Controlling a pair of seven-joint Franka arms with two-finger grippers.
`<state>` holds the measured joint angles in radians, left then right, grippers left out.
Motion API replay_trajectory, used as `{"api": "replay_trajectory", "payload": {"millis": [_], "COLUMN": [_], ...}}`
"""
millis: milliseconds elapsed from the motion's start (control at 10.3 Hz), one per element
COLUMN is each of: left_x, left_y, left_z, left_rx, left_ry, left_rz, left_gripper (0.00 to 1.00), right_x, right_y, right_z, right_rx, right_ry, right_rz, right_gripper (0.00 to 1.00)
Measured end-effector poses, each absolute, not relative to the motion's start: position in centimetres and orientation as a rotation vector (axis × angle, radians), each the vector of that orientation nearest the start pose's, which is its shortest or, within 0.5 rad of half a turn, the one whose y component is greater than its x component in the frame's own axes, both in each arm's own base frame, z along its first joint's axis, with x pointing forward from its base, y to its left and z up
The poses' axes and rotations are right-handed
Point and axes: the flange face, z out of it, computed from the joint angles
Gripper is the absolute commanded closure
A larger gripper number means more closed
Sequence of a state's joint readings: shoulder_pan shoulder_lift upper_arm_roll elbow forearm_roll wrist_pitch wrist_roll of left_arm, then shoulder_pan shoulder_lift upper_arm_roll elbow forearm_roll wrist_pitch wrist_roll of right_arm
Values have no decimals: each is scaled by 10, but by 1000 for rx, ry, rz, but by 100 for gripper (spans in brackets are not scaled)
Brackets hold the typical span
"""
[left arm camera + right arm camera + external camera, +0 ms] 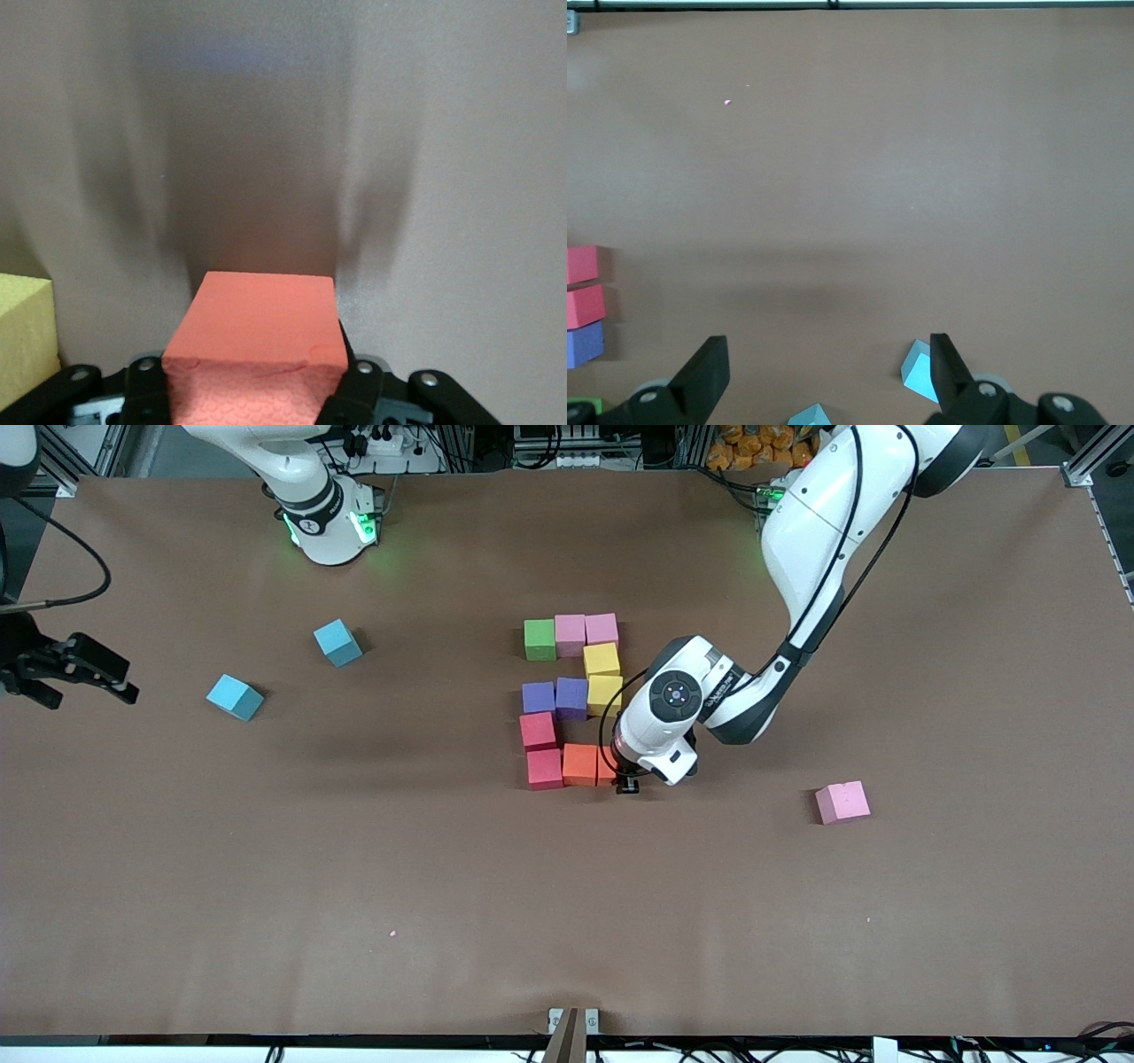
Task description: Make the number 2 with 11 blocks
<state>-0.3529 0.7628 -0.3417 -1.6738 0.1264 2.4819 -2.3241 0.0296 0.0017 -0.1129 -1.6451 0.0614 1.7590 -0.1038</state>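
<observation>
Looking at the number 2 (571,700) mid-table, ten blocks sit in place. The left gripper (625,779) is squeezed on the last orange block (257,341), at the bottom row's end. The right gripper (111,682) waits wide open near the table edge. A spare pink block (842,802) lies well apart.

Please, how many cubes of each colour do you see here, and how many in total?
Green: 1
Pink: 3
Yellow: 2
Purple: 2
Red: 2
Orange: 2
Light blue: 2
Total: 14
</observation>
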Motion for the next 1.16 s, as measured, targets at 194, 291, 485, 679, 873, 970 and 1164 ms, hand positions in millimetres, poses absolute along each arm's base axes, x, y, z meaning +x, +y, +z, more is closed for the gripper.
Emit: {"api": "replay_trajectory", "payload": {"millis": [194, 291, 485, 679, 873, 970, 1164], "left_x": [543, 543, 545, 546, 546, 544, 545], "left_y": [-424, -425, -429, -434, -435, -437, -436], "left_z": [187, 187, 187, 186, 187, 184, 184], "left_rx": [2081, 2078, 2073, 2073, 2080, 2107, 2136], "left_ry": [2205, 2206, 2203, 2196, 2188, 2168, 2149], "left_rz": [-216, -216, -219, -221, -214, -195, -160], "left_gripper": [54, 54, 54, 33, 0, 0, 0], "right_x": [571, 571, 571, 570, 570, 570, 561], "right_y": [-48, -48, -47, -48, -47, -45, -43], "right_z": [603, 603, 603, 605, 611, 613, 610], "right_rx": [-3091, -3091, -3092, -3110, -3151, -3163, -3166], "right_ry": [-6, -6, -1, 8, -12, -22, -21], "right_rz": [-177, -176, -175, -167, -175, -165, -44], "right_gripper": [0, 0, 0, 0, 0, 0, 0]}}
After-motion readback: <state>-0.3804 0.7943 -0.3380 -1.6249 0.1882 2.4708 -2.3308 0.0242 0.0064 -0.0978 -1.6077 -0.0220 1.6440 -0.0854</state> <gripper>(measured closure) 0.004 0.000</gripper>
